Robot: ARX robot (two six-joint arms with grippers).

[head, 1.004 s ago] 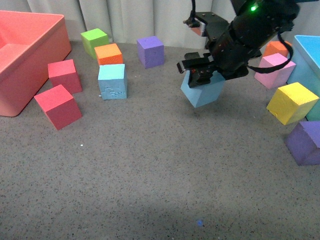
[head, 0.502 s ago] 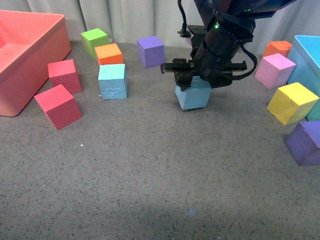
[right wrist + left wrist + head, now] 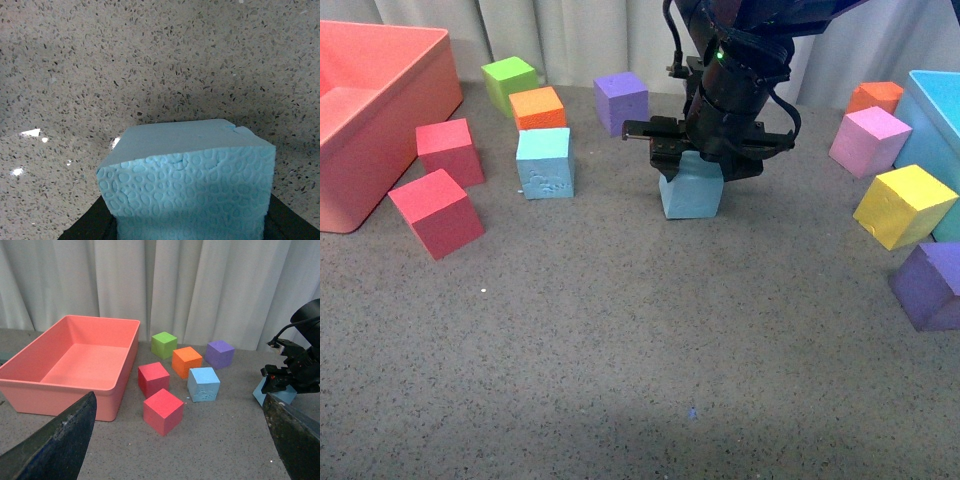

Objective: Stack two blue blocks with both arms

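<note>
My right gripper [image 3: 692,163] is shut on a blue block [image 3: 691,192], gripping its upper part from above. The block hangs level and low over the grey surface, right of centre; whether it touches the surface I cannot tell. In the right wrist view the same blue block [image 3: 192,175] fills the space between the black fingers [image 3: 85,227]. A second blue block [image 3: 544,162], with dents on its front face, rests on the surface well to the left. My left gripper [image 3: 178,405] is open and empty, back from the cubes, and out of the front view.
A salmon bin [image 3: 430,90] stands at far left beside two red cubes [image 3: 448,150] [image 3: 435,212]. Green [image 3: 510,82], orange [image 3: 537,108] and purple [image 3: 621,102] cubes sit behind. On the right are pink [image 3: 868,140], yellow [image 3: 905,205] and purple [image 3: 930,285] cubes and a light-blue bin [image 3: 940,110].
My right gripper has carried the blue block leftward and lower, and the block has turned from tilted to level. The dented blue block has stayed put.
</note>
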